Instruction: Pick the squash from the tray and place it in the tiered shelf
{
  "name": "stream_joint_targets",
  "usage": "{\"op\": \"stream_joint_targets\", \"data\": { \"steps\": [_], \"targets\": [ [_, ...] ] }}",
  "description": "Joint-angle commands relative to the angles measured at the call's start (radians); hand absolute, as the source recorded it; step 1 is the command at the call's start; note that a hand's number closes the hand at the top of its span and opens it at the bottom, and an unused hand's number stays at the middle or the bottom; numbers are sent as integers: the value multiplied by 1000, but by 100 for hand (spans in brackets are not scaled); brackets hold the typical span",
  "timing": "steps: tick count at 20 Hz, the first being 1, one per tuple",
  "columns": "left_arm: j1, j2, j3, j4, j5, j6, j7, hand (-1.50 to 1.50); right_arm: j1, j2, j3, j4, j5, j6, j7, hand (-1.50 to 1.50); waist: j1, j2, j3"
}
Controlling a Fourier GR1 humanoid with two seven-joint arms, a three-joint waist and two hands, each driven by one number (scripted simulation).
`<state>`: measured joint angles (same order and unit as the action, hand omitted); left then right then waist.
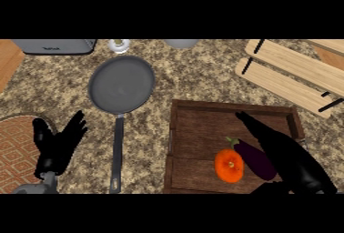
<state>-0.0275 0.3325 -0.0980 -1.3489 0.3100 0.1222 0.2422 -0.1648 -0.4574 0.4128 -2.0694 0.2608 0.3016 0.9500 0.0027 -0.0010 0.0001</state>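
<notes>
Presently, item by item, from the working hand outward.

Right hand (290,157): black, over the right part of the tray, fingers extended toward the tray's far side and holding nothing; the thumb shows low near the view's lower edge. It overlaps the eggplant's right side; whether it touches cannot be told from this angle.

Eggplant (255,158): dark purple, lying slantwise in the tray, touching or just beside the squash on its right.

Squash (229,165): orange, rounded, green stem at top, lying in the near middle of the tray. Not held.

Tray (194,132): dark wood, raised rim, flat seams running across it.

Tiered shelf (289,73): pale wooden slats with black brackets, at the far right, apart from the tray.

Step in hand, by judgement: the approach to the pick; nothing grasped yet. Next move calls for shifting the hand leftward past the eggplant, then closing fingers and thumb round the squash alone.

Pan (121,84): grey, long handle toward the viewer, left of the tray.

Left hand (59,143): resting at left, fingers up and relaxed, beside a patterned mat (17,150).

Toaster (53,45): grey, far left; faint lettering on its face, likely a brand, not readable. No other writing seen.
</notes>
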Motion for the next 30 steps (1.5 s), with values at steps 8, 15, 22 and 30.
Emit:
{"op": "stream_joint_targets", "data": {
  "steps": [8, 15, 22, 30],
  "targets": [
    [-43, -38, 56, 27, -36, -32, 34, 0, 22, 126, 49, -25, 192, 63, 110, -150, -4, 0, 0],
    [35, -92, 29, -77, -99, 1, 54, 0, 76, 177, 70, 146, 337, 20, -47, -150, 0, 0, 0],
    [63, -80, 73, -123, -75, -58, 98, 0, 106, 207, 61, 239, 460, -34, -122, -150, 1, 0, 0],
    [20, -101, 103, -75, -120, -86, 85, 0, 86, 297, 40, 414, 555, -133, -279, -150, 0, 1, 0]
  ]
}}
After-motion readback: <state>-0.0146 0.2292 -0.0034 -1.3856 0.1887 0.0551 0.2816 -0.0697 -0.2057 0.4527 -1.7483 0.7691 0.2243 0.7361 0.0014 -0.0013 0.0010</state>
